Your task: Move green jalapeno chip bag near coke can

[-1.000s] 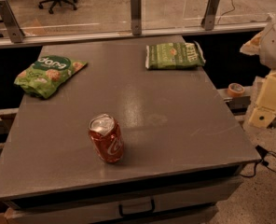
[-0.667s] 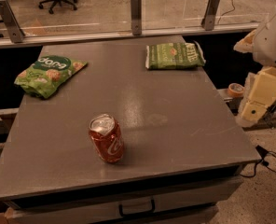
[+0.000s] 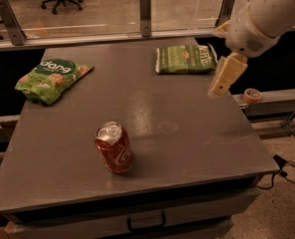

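Observation:
The green jalapeno chip bag (image 3: 186, 59) lies flat at the far right of the grey table (image 3: 187, 133), its white lettering at the right end. The coke can (image 3: 114, 147) stands upright near the front of the table, left of centre, with a dented body. My gripper (image 3: 222, 81) hangs from the white arm that enters from the upper right. It is above the table's right side, just right of and in front of the chip bag, and holds nothing that I can see. It is far from the can.
A brighter green bag (image 3: 50, 78) with a dark round logo lies at the far left. A glass barrier with metal posts (image 3: 145, 14) runs behind the table. A tape roll (image 3: 252, 94) sits on the ledge to the right.
My arm and gripper have moved left, from beyond the table's right edge to over its right side, closer to the jalapeno chip bag. The bags and the can have not moved.

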Robot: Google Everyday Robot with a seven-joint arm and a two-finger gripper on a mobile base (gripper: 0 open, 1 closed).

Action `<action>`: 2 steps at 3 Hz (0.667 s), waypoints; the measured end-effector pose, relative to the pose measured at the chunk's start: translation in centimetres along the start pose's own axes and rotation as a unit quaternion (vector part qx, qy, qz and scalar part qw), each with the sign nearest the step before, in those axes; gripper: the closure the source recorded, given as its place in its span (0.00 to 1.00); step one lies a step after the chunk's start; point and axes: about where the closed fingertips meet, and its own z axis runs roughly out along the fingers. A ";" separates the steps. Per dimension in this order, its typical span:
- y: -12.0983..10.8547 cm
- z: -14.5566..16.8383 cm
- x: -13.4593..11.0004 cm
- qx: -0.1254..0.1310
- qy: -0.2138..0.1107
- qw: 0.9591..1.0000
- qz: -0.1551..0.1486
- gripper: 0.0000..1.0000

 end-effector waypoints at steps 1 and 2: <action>-6.1 4.3 -2.5 0.031 -0.050 0.998 0.003 0.00; -6.1 4.5 -2.7 0.033 -0.053 0.998 0.005 0.00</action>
